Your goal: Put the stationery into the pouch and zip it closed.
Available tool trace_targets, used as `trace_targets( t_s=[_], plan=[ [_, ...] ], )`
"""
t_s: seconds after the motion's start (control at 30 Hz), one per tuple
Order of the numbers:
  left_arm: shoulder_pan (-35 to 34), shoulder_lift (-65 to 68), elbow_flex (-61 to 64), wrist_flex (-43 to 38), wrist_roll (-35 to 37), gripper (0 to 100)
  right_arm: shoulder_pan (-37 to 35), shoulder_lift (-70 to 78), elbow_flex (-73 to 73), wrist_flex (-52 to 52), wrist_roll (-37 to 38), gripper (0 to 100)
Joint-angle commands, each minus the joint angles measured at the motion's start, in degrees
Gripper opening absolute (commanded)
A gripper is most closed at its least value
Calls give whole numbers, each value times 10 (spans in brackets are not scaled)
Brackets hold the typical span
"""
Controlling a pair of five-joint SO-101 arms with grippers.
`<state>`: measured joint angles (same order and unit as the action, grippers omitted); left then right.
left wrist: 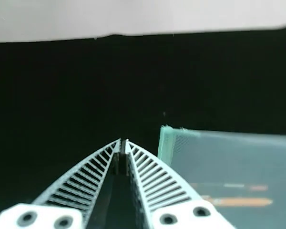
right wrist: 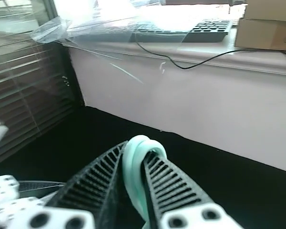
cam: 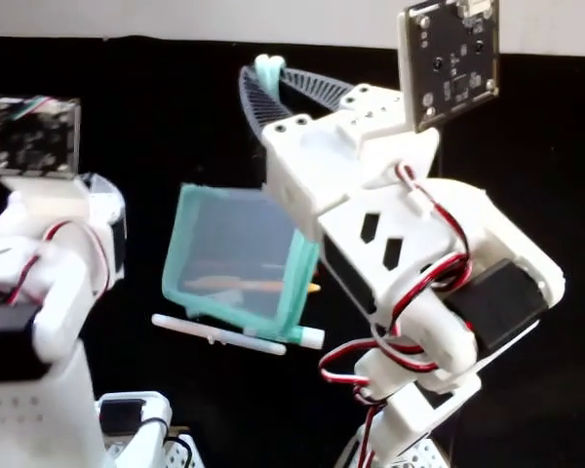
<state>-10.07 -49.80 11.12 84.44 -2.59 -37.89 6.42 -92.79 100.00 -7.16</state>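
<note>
Found the right gripper raised over the far middle of the black table, jaws clamped on a mint strip poking out past the fingertips; judged the strip the same colour as the pouch, but could not trace any link between them behind the arm's white body; saw the pouch near the middle of the table, just left of that arm, a translucent teal rectangle skewed to the table's edges; could not tell whether lying flat or partly lifted; made out an orange pencil inside, showing through the wall, lengthwise from left to right; spotted a white pen outside, along the pouch's near edge, with its right end touching or tucked under the near-right corner; could not judge the zip, open or done up; found the left gripper over the table with fingers pressed together and nothing between them, near one corner of the pouch yet apart from it; placed the left arm at the left edge in the high view, with the pouch between the two arms; beyond the table's far edge, noted a white wall topped by a ledge with a dark keyboard, a thin black cable and a brown box; beside the wall, slatted blinds.
</note>
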Motion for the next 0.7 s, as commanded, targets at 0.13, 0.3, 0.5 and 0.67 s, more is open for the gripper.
trace_targets(
  t_s=[0.13, 0.3, 0.5, 0.67],
  plan=[
    [-2, -4, 4, -19, -11, 112, -84, -3, -6, -58, 77, 6],
    [-3, -4, 4, -19, -10, 175, -157, -1, -6, -61, 110, 6],
    [-18, -5, 5, -19, -10, 175, -196, -1, -5, -110, 117, 6],
    [-68, -7, 7, -15, -10, 178, -196, 0, -5, -155, 117, 6]
  ],
)
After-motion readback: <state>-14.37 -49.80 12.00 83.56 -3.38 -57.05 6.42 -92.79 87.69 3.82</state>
